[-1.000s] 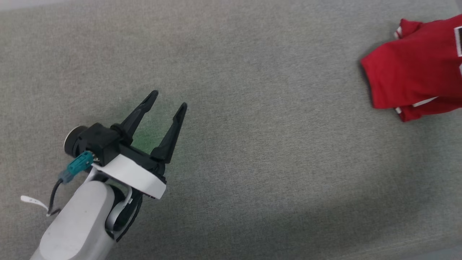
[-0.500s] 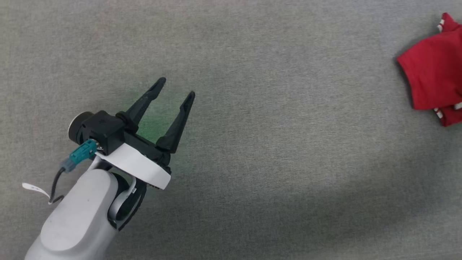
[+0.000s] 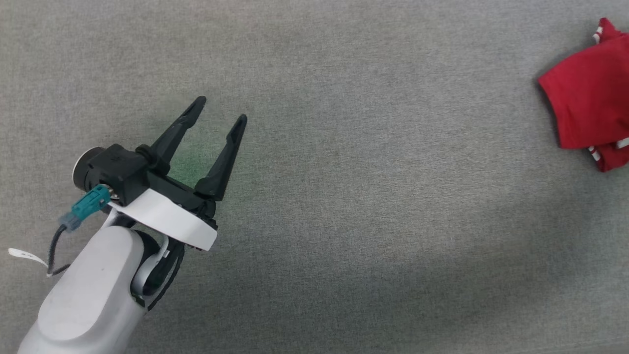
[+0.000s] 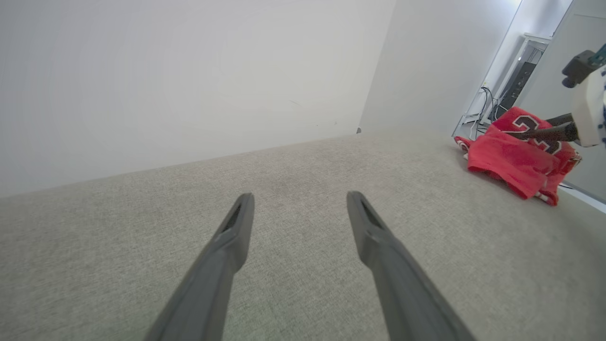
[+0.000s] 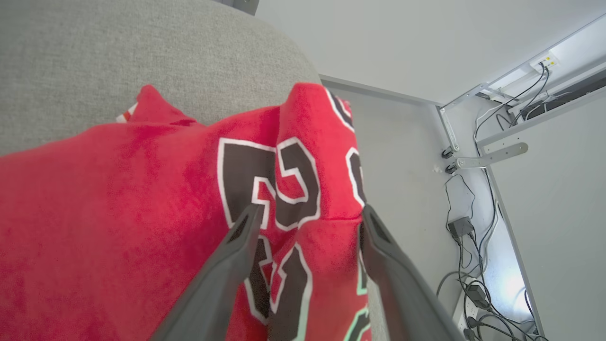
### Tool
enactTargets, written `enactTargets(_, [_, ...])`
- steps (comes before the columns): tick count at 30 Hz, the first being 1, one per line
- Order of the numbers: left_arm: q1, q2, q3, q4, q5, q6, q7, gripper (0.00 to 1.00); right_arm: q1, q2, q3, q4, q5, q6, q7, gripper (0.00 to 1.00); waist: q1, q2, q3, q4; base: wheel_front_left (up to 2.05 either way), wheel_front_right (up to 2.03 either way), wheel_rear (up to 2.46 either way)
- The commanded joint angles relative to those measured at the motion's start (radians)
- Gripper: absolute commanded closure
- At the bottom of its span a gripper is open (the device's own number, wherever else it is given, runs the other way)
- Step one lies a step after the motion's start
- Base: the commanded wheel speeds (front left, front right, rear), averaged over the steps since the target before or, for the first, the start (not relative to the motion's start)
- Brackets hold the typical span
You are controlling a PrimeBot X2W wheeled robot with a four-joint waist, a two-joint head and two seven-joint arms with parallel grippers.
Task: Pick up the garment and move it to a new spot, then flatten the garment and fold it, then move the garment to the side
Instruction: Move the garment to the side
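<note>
soft even light (broad lower shadow)

Robot's left arm: a smooth, pale grey, rounded forearm [image 3: 83,295] ending in a curved white collar [image 3: 162,219]. On the collar sits a boxy black camera housing [image 3: 115,169] with a round, light-rimmed cap [image 3: 80,166]. A teal connector [image 3: 88,205] plugs into the housing and trails a thin black cable [image 3: 53,250] bearing a small white tag [image 3: 22,255]. The left gripper [image 3: 221,109] has two long matte black fingers tapering to narrow tips. The right gripper [image 5: 310,212] has matching dark fingers, each with a slot-like recess near its tip.
</note>
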Motion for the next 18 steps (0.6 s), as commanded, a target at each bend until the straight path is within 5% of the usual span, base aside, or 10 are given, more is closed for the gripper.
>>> enactTargets(1, [0.017,0.001,0.012,-0.005,-0.012,-0.003,-0.004,0.00,-0.015,0.006,0.001,0.009,-0.003,-0.001,-0.010,0.00,0.0000,0.0000,-0.008,-0.005,0.00,0.00,0.00])
enactTargets(18, [0.092,-0.014,0.111,0.021,-0.036,-0.003,-0.004,0.00,-0.010,0.083,0.023,0.059,0.122,-0.001,-0.155,0.00,0.0000,0.0000,-0.097,-0.005,0.00,0.00,0.00])
